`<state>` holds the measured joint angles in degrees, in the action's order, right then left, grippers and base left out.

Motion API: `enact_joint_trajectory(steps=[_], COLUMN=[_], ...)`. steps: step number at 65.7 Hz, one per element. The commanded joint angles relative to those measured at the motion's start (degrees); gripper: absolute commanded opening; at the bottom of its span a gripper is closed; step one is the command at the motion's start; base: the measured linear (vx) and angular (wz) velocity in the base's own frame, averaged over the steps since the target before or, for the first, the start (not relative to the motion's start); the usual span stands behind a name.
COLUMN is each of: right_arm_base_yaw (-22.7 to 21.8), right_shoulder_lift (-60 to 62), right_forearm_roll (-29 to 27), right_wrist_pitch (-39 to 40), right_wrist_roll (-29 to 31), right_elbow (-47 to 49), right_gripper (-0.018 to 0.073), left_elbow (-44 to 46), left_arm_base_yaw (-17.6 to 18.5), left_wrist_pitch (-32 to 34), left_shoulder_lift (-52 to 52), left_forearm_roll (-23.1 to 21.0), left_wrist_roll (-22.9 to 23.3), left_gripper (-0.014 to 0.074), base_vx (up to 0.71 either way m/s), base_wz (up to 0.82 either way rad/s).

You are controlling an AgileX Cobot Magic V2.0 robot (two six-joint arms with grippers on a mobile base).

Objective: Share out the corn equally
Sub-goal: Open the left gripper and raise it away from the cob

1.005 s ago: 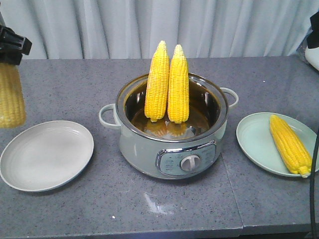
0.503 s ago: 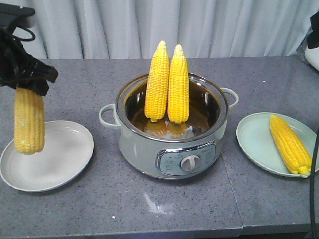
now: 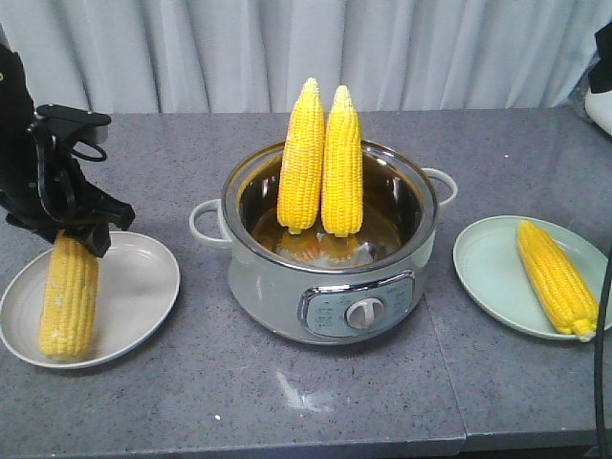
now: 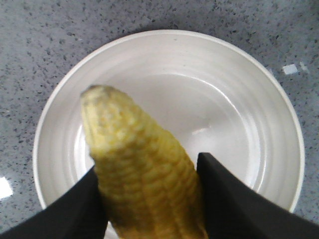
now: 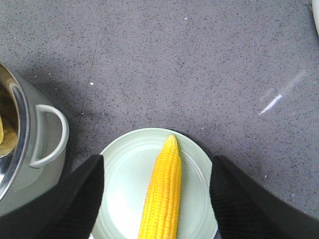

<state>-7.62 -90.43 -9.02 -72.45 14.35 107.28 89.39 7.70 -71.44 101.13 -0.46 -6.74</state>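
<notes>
My left gripper point(image 3: 80, 232) is shut on the top of a yellow corn cob point(image 3: 68, 298). The cob hangs nearly upright, its lower end down at the front of the white plate point(image 3: 143, 282). In the left wrist view the cob point(image 4: 134, 164) fills the gap between the black fingers point(image 4: 234, 199) over the plate point(image 4: 224, 84). Two more cobs point(image 3: 302, 158) point(image 3: 342, 163) stand upright in the pot point(image 3: 287, 296). Another cob point(image 3: 555, 277) lies on the pale green plate point(image 3: 483, 263). My right gripper point(image 5: 157, 199) hovers open above that cob point(image 5: 162, 194).
The grey-green electric pot with a front dial point(image 3: 364, 313) and side handles stands mid-table between the two plates. A grey curtain hangs behind the table. In the right wrist view the pot's handle point(image 5: 50, 134) lies left of the green plate point(image 5: 119, 179).
My left gripper has carried the cob rightward and down, from high at the table's left edge to over the white plate. The right side and the pot are unchanged.
</notes>
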Motion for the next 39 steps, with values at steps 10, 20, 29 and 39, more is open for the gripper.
enact_joint_trajectory(steps=[10, 20, 29, 39], right_arm_base_yaw=[-0.15, -0.15, -0.15, -0.15], right_shoulder_lift=[2.34, 2.34, 2.34, 2.34], right_forearm_roll=[-0.61, -0.61, -0.61, -0.61], right_wrist_pitch=[-0.22, -0.22, -0.22, -0.22], right_wrist_roll=[0.23, 0.23, 0.23, 0.23], right_elbow=[1.65, 1.65, 1.65, 1.65], right_gripper=[0.0456, 0.0456, 0.0456, 0.0456], left_elbow=[1.22, 1.22, 1.4, 1.7], left_arm_base_yaw=[0.41, 0.41, 0.35, 0.22], left_wrist_pitch=[0.19, 0.19, 0.34, 0.55], left_shoulder_lift=[-0.39, 0.57, 0.84, 0.84], left_forearm_roll=[-0.68, -0.68, -0.68, -0.55], left_wrist_roll=[0.49, 0.49, 0.49, 0.37], left_gripper=[0.0213, 0.0298, 0.0381, 0.0435], base_vx=[0.0, 0.0, 0.0, 0.0], base_wz=[0.0, 0.0, 0.0, 0.0])
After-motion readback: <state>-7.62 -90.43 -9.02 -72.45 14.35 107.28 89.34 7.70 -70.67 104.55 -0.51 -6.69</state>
